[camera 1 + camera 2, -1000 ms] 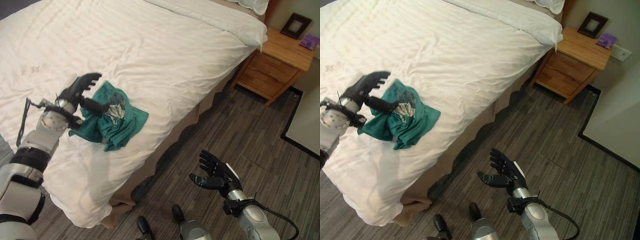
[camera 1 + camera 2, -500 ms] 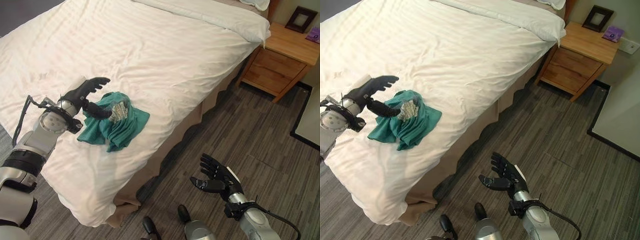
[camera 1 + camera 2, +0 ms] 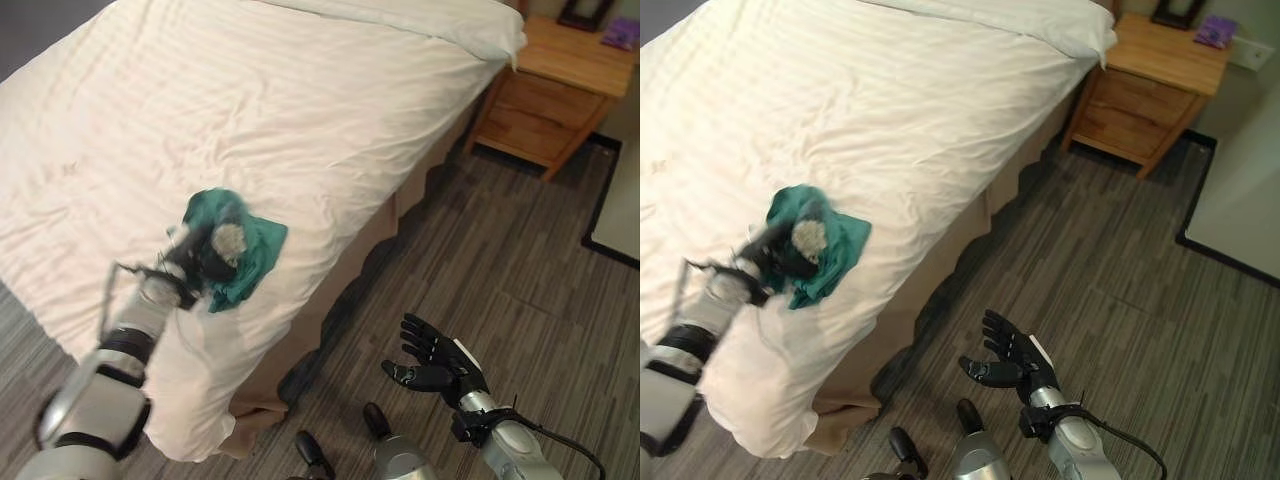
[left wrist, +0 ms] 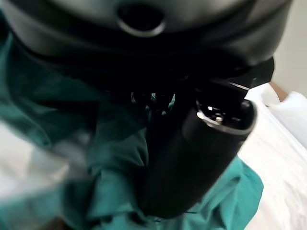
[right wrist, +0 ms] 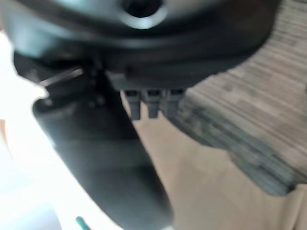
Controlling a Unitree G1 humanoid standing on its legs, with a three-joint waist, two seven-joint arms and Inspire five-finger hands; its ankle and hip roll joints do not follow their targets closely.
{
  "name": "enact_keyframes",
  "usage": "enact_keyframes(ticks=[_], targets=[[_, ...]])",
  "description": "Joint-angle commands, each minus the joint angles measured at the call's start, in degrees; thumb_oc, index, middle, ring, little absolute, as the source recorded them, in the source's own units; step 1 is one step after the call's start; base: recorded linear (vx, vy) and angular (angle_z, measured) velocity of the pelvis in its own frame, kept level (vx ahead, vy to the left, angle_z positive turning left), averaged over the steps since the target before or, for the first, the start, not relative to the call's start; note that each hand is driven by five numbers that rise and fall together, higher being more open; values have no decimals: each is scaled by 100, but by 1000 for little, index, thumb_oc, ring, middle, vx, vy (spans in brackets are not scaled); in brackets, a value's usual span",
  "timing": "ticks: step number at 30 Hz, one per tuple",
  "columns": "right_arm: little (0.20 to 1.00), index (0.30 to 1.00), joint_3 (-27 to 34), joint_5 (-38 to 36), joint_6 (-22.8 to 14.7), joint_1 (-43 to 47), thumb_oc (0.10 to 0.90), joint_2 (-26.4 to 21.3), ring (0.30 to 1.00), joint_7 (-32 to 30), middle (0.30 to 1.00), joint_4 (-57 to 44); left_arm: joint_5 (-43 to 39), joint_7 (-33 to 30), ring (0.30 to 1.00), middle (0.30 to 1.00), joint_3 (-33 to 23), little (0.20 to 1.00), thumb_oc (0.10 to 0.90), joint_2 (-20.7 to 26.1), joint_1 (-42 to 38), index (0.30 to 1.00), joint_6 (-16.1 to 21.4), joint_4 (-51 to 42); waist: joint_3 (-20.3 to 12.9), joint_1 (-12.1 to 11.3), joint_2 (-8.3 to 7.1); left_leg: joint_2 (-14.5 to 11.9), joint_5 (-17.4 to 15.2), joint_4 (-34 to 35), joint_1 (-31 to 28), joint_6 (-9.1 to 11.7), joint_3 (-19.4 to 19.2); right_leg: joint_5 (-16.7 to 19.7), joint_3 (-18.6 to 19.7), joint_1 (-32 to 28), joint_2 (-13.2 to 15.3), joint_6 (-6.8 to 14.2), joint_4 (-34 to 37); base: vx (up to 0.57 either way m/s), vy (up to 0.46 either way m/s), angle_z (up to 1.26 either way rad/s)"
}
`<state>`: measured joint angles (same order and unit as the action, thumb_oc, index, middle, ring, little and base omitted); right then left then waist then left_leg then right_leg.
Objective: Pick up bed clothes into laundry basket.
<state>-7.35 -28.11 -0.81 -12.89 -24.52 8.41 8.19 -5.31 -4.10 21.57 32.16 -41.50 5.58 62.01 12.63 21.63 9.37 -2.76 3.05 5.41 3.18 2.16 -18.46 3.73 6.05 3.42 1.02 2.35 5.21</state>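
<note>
As seen from the left eye view, the teal garment [image 3: 232,248] lay bunched on the white bed [image 3: 300,110], close to the bed's near edge. The left hand [image 3: 196,258] was down on the heap, and its fingers appeared buried in the cloth, so their state could not be told from here. The right hand [image 3: 432,362] hung over the striped floor [image 3: 520,260], well apart from the bed, fingers spread and relaxed, holding nothing. A wooden nightstand [image 3: 545,85] stood past the bed's far corner. No laundry basket could be made out.

From the right eye view, the same arrangement held: the garment [image 3: 815,240] lay directly under and ahead of the left hand [image 3: 780,255], with loose cloth trailing towards the bed's edge. The heap showed no clear long axis.

At the left wrist view, teal cloth [image 4: 110,191] lay against and around the thumb [image 4: 192,158]; the fingers themselves were hidden.

At the right wrist view, the right hand's thumb [image 5: 100,158] stood clear, with the bed and its skirt beyond.

Judgement: the left hand was by far the nearer and was placed for the grasp, though closure was unconfirmed.
</note>
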Motion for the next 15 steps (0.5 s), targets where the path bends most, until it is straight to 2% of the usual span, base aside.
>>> enact_keyframes(ticks=[1,5,6,7,9,10,11,13,14,15], targets=[[900,900,138,-226,-362,211,800,-154,900,148,900,-548,240,460,900,900,134,900,800,-180,-599,900,26,128,-111,242,148,-154,-531,-41,-832,324,-195,-445,-115,13,-29,506,-21,82,4,0],[900,900,178,-162,-379,127,800,-161,900,141,900,-580,280,498,900,900,183,900,800,-171,-716,900,27,60,-122,323,253,-129,-549,-41,-931,327,-213,-482,-113,-98,-26,490,-21,60,-5,-4],[900,900,241,-155,-366,80,800,-175,900,150,900,-603,297,539,568,568,212,568,579,-117,-743,568,29,-38,-126,335,285,-120,-575,-41,-977,322,-201,-515,-126,-156,-10,497,-21,62,-8,-2],[900,900,278,-157,-367,46,800,-178,900,166,900,-601,243,549,300,300,225,300,400,-75,-798,300,59,-164,-135,338,305,-119,-577,-41,-1003,324,-183,-531,-143,-185,-4,493,-21,47,-9,0],[900,900,300,-156,-368,30,800,-172,900,173,900,-590,137,537,300,300,218,300,400,-27,-836,300,91,-333,-156,333,318,-116,-567,-41,-999,326,-167,-530,-153,-193,-3,481,-21,15,-17,3],[900,900,373,-146,-375,-17,800,-150,900,170,900,-572,-364,507,300,300,131,300,400,114,-862,300,254,-1005,-178,304,346,-113,-590,-41,-1052,318,-111,-580,-184,-275,4,475,-21,30,-34,7],[900,900,367,-146,-376,-13,800,-148,900,170,900,-572,-365,507,300,300,128,300,400,121,-857,300,250,-1012,-192,300,345,-116,-570,-41,-1028,323,-117,-561,-178,-249,0,468,-21,39,-55,15],[900,900,490,-115,-427,-80,800,-92,900,116,900,-585,-1401,395,300,300,-58,300,400,322,-698,300,519,-2224,-234,223,344,-118,-584,-41,-1110,322,-9,-631,-240,-381,21,442,-21,19,-42,14],[900,900,484,-115,-426,-77,800,-92,900,116,900,-586,-1401,394,300,300,-63,300,400,329,-689,300,513,-2235,-244,222,343,-121,-565,-41,-1091,326,-12,-613,-236,-361,18,436,-21,13,-53,6],[900,900,562,-129,-471,-86,800,-40,900,58,900,-550,-1861,315,300,300,-138,300,400,456,-636,300,703,-2808,-300,183,324,-129,-569,-41,-1133,335,51,-650,-252,-423,13,405,-21,4,-48,9]])
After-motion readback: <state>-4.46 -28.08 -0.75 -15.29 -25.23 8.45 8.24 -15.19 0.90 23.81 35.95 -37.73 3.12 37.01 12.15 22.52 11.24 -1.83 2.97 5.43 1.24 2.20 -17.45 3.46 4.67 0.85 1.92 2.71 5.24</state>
